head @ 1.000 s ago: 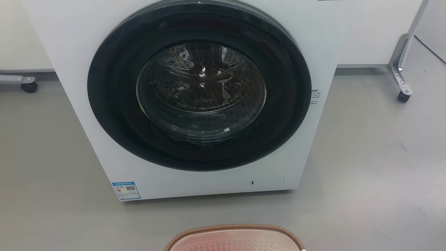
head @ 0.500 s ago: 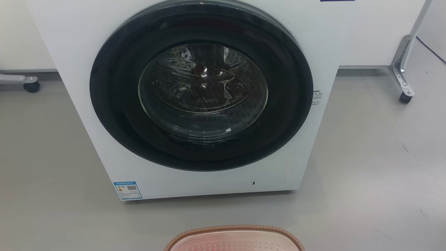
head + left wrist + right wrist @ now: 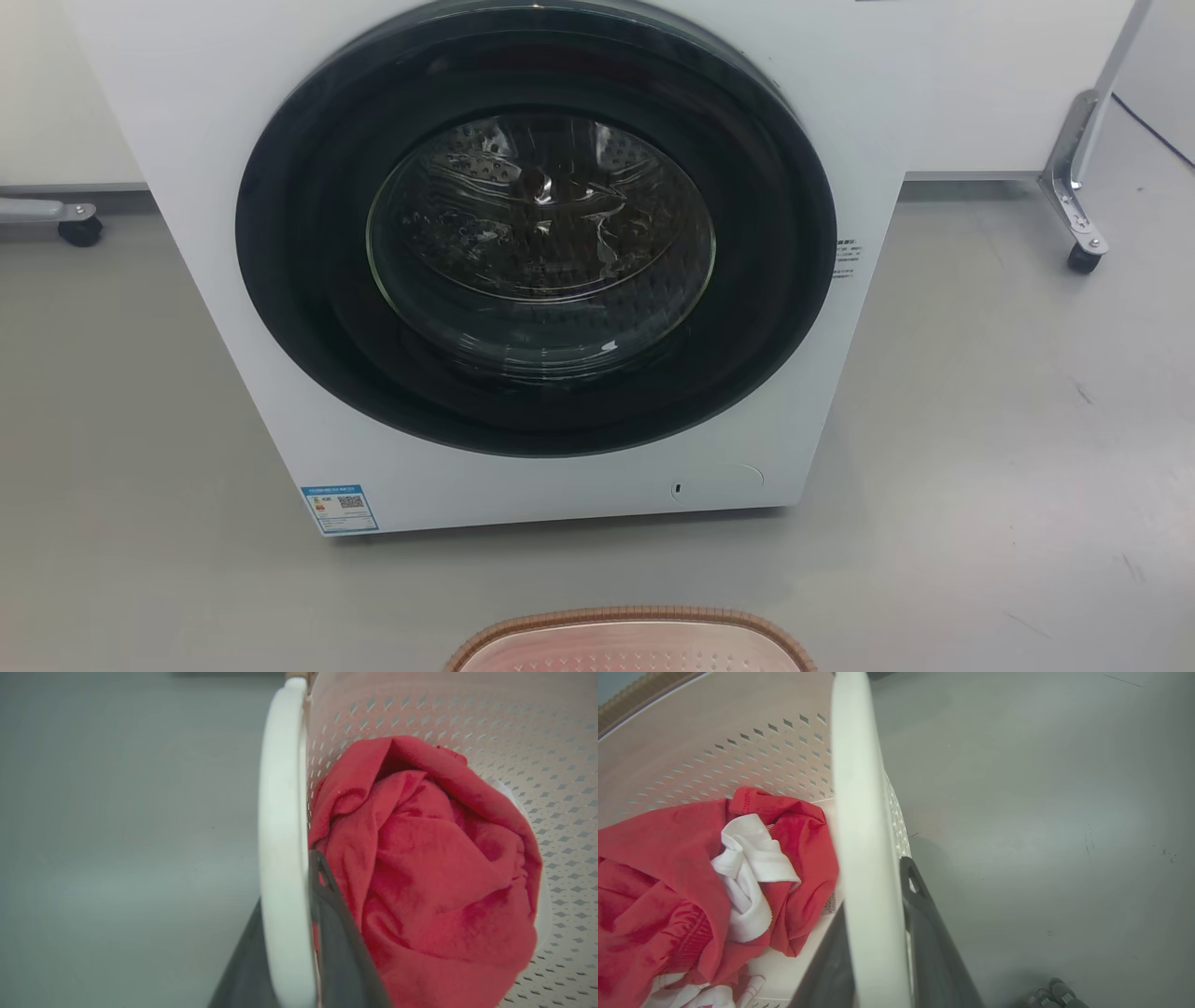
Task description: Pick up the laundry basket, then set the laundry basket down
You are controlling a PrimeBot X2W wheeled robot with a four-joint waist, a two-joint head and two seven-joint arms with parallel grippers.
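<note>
The laundry basket point(image 3: 631, 616) is upright, near the front of the washing machine point(image 3: 149, 112). It is cream, perforated and brown-rimmed. Its white left handle point(image 3: 280, 812) is pinched in the left gripper point(image 3: 287, 896), its right handle point(image 3: 861, 812) in the right gripper point(image 3: 878, 891). Red clothing point(image 3: 420, 868) and white cloth point(image 3: 747, 872) lie bunched inside.

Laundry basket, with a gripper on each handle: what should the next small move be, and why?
Probably lower both arms straight down together, kept level. The left gripper and right gripper each clamp a white handle of the laundry basket, loose red clothing lies inside, and the washing machine stands just ahead. Whether the basket is off the floor is unclear.
</note>
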